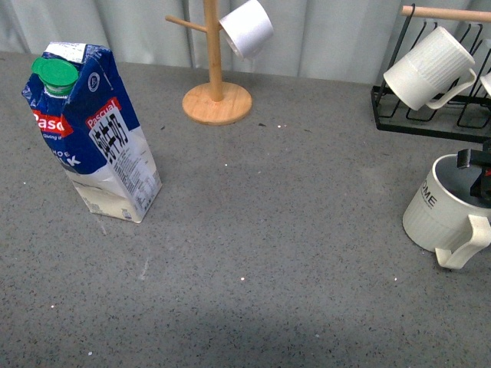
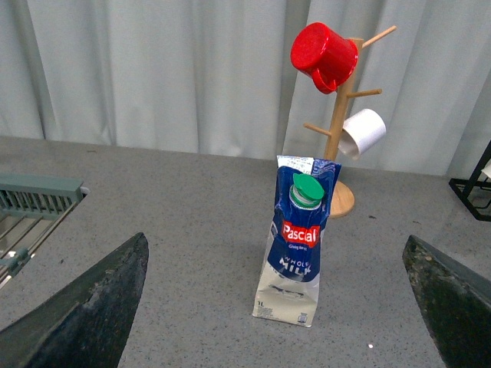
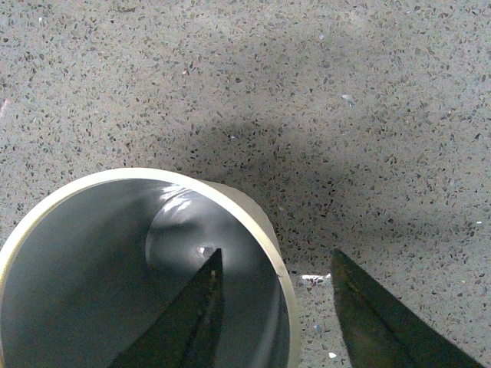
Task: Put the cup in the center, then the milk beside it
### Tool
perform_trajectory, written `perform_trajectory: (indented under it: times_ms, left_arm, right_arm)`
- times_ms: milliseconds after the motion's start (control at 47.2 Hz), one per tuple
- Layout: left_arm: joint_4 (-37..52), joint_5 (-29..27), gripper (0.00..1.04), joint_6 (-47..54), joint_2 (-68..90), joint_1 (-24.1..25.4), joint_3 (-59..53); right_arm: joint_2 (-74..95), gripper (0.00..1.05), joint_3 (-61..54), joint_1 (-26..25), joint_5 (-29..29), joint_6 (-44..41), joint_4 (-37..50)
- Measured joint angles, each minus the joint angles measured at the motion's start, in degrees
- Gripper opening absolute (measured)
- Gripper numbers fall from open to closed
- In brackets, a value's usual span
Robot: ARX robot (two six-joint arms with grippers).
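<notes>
The large off-white ribbed cup (image 1: 439,213) stands at the far right edge of the grey speckled table (image 1: 253,261), on its base with the mouth facing up, so its long axis runs vertically. Its big loop handle (image 1: 469,242) points toward the robot's side and slightly right. The dark lettering under the rim faces left, toward the middle of the table. From the right wrist view the inside is a smooth grey-blue, with a bright glint at the bottom.

The right gripper (image 3: 276,257) sits over the cup's rim. One dark finger (image 3: 196,318) dips inside the mouth and the other is outside the wall. There is a gap on each side, so the jaws are apart and straddle the wall without pinching it.

On the left side of the table is the tall blue-and-white milk carton (image 1: 96,134). It stands upright on its base, well apart from the cup. Its round green screw cap (image 1: 54,74) sits on the sloped top and faces the robot, with the red brand label and black characters below it.

The left gripper (image 2: 274,239) hangs above the table facing the carton, with its fingers (image 2: 84,310) spread wide and nothing between them.

Behind are a wooden mug tree (image 1: 215,84) carrying a small smooth white cup (image 1: 247,28) and a red cup (image 2: 324,46), and a black wire rack (image 1: 430,123) holding a plain white ribbed mug (image 1: 426,67).
</notes>
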Motion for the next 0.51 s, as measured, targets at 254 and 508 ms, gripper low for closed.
perform_trajectory:
  times_ms: [254, 508]
  left_arm:
    - [0.0, 0.0, 0.98, 0.0, 0.0, 0.0, 0.0]
    - [0.0, 0.0, 0.98, 0.0, 0.0, 0.0, 0.0]
  right_arm:
    - [0.0, 0.03, 1.1, 0.3, 0.3, 0.4, -2.1]
    - [-2.1, 0.02, 3.2, 1.7, -1.7, 1.1, -8.5]
